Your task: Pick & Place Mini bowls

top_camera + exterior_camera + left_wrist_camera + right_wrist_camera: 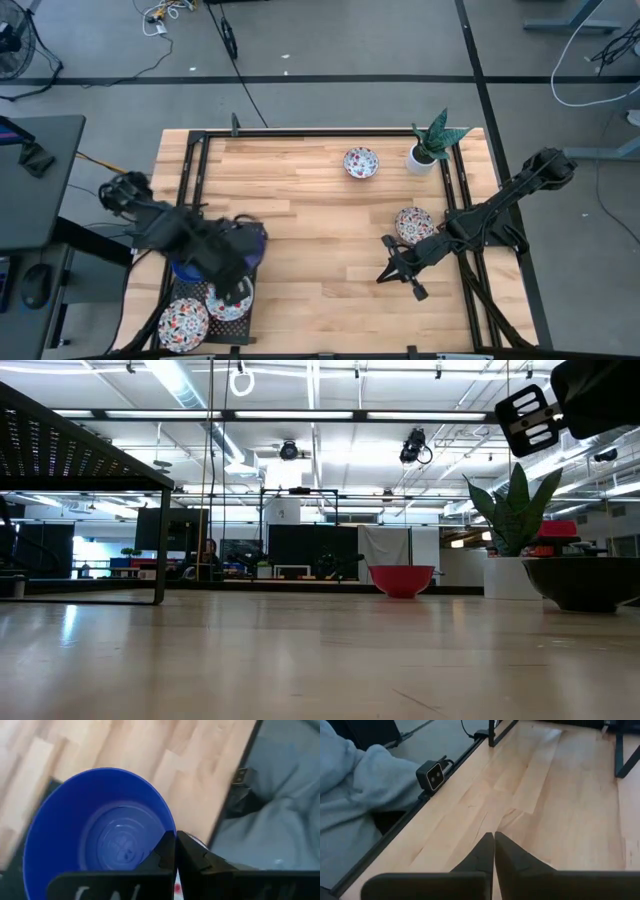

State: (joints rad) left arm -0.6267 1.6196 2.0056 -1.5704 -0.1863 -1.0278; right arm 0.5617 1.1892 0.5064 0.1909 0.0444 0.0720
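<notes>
A blue bowl (100, 830) was gripped by its rim in the clenched left gripper (175, 851), above patterned bowls (205, 312) at the table's (300, 230) near-left corner, apparently for stacking. The right gripper (494, 845) was held clenched and empty over bare wood, with two patterned bowls yet uncollected.

blue bowl (100, 835): rim cut off by frame edge | left arm (190, 240): blurred, hides bowls beneath
</notes>
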